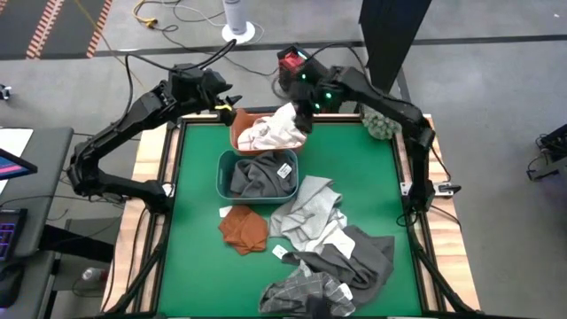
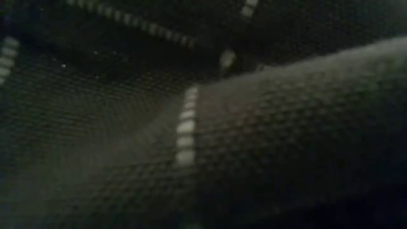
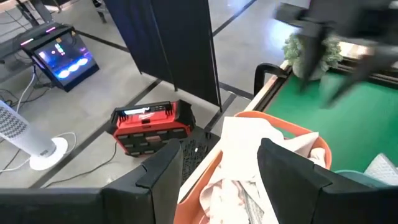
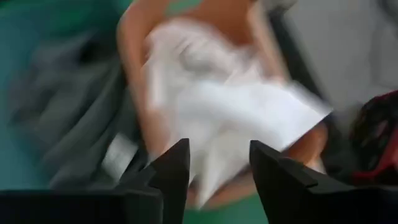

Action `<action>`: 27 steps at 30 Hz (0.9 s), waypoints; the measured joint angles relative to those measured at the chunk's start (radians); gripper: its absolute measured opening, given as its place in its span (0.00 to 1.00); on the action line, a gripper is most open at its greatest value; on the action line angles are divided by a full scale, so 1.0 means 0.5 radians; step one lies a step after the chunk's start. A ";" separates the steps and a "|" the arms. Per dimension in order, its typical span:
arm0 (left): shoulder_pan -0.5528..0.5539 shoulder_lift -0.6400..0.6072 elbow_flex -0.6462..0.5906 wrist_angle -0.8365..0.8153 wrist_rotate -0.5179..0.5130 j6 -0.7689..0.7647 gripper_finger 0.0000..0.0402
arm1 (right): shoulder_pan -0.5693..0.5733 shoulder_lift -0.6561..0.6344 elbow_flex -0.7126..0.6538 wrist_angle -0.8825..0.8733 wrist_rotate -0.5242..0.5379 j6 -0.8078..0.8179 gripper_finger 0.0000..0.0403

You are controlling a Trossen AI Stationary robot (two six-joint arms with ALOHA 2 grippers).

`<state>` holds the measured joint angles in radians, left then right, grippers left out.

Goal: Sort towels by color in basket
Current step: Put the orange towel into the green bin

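An orange basket (image 1: 237, 135) stands at the table's far middle with white towels (image 1: 276, 131) heaped in it; one hangs over its right rim. Just nearer stands a teal basket (image 1: 221, 174) holding a dark grey towel (image 1: 257, 177). On the green table lie a rust-orange towel (image 1: 244, 228), a light grey towel (image 1: 310, 208), a dark grey towel (image 1: 363, 257) and a grey-checked towel (image 1: 301, 292). My right gripper (image 4: 219, 152) hovers open above the white towels (image 4: 230, 106), empty. My left gripper (image 3: 221, 155) stands open by the orange basket's far left rim (image 3: 280, 124).
A fuzzy green ball (image 1: 381, 124) sits at the table's far right corner. A red box (image 3: 152, 124) and a white fan (image 1: 237, 22) stand on the floor beyond the far edge. Dark checked cloth (image 2: 254, 140) lies right in front of the low camera and fills its view.
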<state>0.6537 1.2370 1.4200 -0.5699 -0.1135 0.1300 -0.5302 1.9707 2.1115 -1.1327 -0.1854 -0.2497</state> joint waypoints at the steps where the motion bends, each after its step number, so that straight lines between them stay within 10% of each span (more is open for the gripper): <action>1: 0.001 0.010 0.000 0.001 0.002 0.002 0.49 | 0.027 -0.022 -0.019 -0.109 -0.005 -0.025 0.50; 15: -0.253 0.148 -0.083 -0.095 0.353 -0.493 0.49 | 0.614 -0.712 -1.071 -0.109 -0.163 0.220 0.54; 27: -1.324 0.142 -0.358 -0.457 0.503 -0.113 0.49 | 0.941 -1.079 -1.596 0.550 0.607 1.618 0.54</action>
<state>-0.0084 1.3083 1.2408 -0.7985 0.1379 0.0733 -0.0596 1.4311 1.3135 -0.8576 0.1182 0.5593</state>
